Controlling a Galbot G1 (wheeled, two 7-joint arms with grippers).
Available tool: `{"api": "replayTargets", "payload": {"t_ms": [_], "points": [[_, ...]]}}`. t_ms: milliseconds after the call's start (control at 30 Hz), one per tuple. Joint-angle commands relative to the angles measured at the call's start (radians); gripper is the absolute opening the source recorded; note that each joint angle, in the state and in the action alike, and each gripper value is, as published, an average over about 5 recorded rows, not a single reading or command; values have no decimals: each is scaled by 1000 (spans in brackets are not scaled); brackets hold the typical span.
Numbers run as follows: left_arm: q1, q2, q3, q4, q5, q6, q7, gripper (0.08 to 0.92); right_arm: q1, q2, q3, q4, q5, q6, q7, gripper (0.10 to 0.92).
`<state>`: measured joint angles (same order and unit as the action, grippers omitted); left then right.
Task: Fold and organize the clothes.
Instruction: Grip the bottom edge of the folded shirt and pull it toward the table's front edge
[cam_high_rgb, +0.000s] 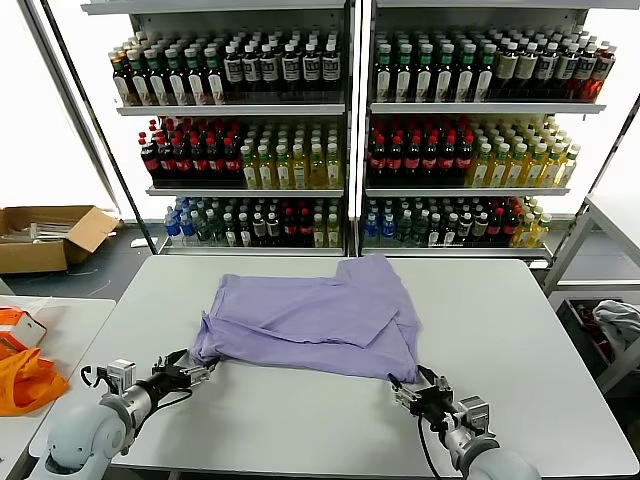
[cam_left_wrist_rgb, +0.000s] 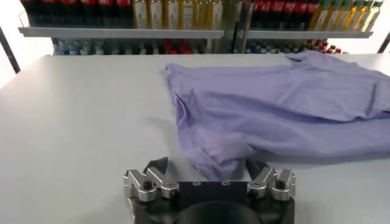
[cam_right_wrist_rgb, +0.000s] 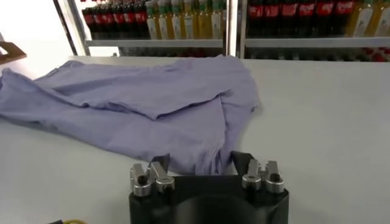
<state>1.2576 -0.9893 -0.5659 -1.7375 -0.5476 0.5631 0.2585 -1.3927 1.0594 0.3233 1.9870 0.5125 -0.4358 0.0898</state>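
One lavender T-shirt (cam_high_rgb: 315, 315) lies crumpled and partly folded on the grey table (cam_high_rgb: 520, 330), plain side up. My left gripper (cam_high_rgb: 197, 374) is at the shirt's near left corner. In the left wrist view the gripper (cam_left_wrist_rgb: 208, 169) is open, its jaws wide apart, and the shirt's corner (cam_left_wrist_rgb: 210, 159) lies between them. My right gripper (cam_high_rgb: 408, 391) is at the shirt's near right corner. In the right wrist view the gripper (cam_right_wrist_rgb: 201, 163) is open with the shirt's hem (cam_right_wrist_rgb: 198, 152) lying between the jaws. No print or label shows.
Shelves of bottles (cam_high_rgb: 300, 130) stand behind the table. A bright orange bag (cam_high_rgb: 22, 380) lies on a side table at the left. A cardboard box (cam_high_rgb: 45, 235) sits on the floor at the far left. A grey cloth (cam_high_rgb: 618, 325) lies on a cart at the right.
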Motion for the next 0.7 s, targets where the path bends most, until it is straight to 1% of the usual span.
{"api": "replayTargets", "payload": {"t_ms": [33,400,500,600,700], "points": [[2,5,-1,26,-26,1,19,655,-10,5,2,-8,13,-8,12,456],[12,26,-3,15,-30,-12,19,334,10,-27,3,-25,13,13,-22,155],[32,30,-10,-13,-29,-13,18,247,5,-45,11,-15,15,14,-31,115],[69,37,-20,-57,-28,-12,18,162,-10,-66,20,5,19,16,-41,114],[117,42,-34,-111,-24,-10,15,101,-32,-85,28,33,23,16,-48,114]]}}
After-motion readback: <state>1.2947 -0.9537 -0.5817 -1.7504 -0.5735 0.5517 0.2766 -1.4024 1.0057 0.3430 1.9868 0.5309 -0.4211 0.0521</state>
